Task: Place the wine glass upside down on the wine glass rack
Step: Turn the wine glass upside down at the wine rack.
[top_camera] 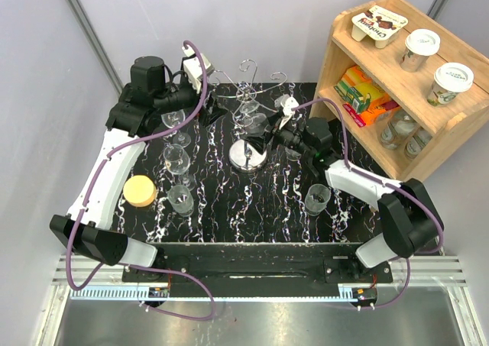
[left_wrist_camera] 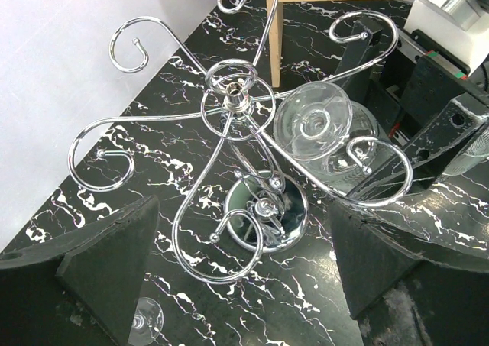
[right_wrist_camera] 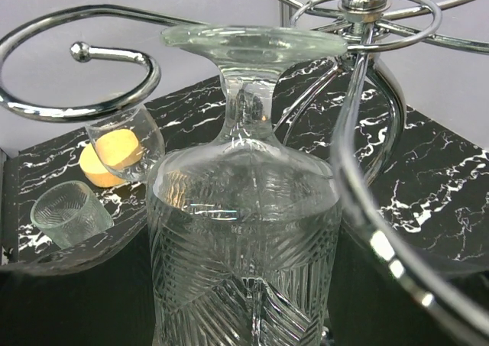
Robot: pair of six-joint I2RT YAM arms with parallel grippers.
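Top external: the black white-veined marble table [top_camera: 252, 201] carries the shiny chrome wire wine glass rack [top_camera: 248, 94]. The clear patterned wine glass [right_wrist_camera: 244, 231] is inverted, foot up among the rack's curled arms, clamped in the right tool [top_camera: 269, 138]. The left tool [left_wrist_camera: 241, 208] is spread apart beside the rack, to its left.

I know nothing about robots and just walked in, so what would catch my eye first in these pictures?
The shiny chrome wire rack with curled scrolling arms, standing mid-table on the black marbled top. Next, the patterned clear wine glass, upside down in the right gripper with its foot up among the rack's arms. The left gripper hangs open beside the rack, to its left.
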